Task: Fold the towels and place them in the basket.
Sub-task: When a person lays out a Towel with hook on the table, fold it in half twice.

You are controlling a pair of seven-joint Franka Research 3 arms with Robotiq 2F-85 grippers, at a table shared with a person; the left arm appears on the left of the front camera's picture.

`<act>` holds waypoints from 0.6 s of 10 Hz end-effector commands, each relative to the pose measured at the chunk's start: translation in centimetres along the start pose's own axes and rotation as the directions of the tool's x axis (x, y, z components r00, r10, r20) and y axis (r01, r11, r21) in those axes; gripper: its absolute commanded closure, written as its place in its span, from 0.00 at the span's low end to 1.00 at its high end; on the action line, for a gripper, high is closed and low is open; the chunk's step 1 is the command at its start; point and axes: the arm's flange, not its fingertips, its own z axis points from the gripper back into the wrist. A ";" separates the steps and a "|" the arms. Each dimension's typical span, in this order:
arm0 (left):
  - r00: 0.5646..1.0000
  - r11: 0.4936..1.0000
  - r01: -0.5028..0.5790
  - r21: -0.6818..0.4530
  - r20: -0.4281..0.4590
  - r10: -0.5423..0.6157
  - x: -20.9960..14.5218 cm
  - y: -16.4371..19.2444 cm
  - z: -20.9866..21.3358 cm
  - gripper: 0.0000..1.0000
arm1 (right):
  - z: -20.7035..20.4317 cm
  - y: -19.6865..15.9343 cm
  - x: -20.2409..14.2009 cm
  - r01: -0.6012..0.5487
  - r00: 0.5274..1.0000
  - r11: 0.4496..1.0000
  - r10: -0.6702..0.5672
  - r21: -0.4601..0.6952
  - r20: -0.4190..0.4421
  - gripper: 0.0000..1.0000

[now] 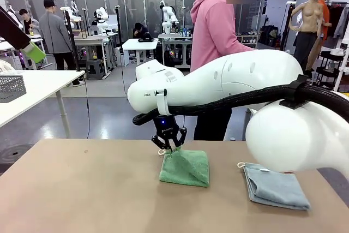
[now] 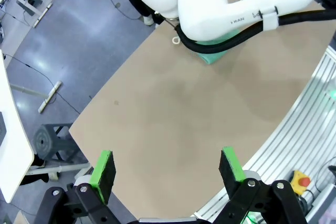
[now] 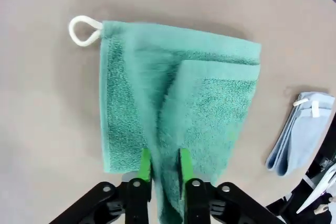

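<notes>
Here the table [image 1: 82, 189] carries both towels: the folded green towel [image 1: 185, 167] near the middle and the folded blue-grey towel [image 1: 275, 186] to its right, well apart. The right gripper [image 1: 170, 147] stands at the green towel's far left corner, narrow jaws pinching a raised fold. The left gripper [image 2: 167, 169] hangs wide open, holding nothing.
</notes>
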 end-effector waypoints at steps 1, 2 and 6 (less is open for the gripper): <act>1.000 1.000 -0.004 -0.004 0.003 0.004 0.0 0.0 0.0 0.00 | 1.0 0.9 0.3 0.027 1.000 0.999 -0.027 0.023 -0.016 0.29; 1.000 1.000 -0.004 -0.004 0.003 0.004 0.0 0.0 0.0 0.00 | 1.1 0.9 0.2 0.027 1.000 0.999 -0.026 0.025 -0.017 0.15; 1.000 1.000 -0.004 -0.004 0.003 0.004 0.0 0.0 0.0 0.00 | 1.3 -0.4 0.1 0.029 0.999 0.998 -0.028 0.058 -0.015 0.11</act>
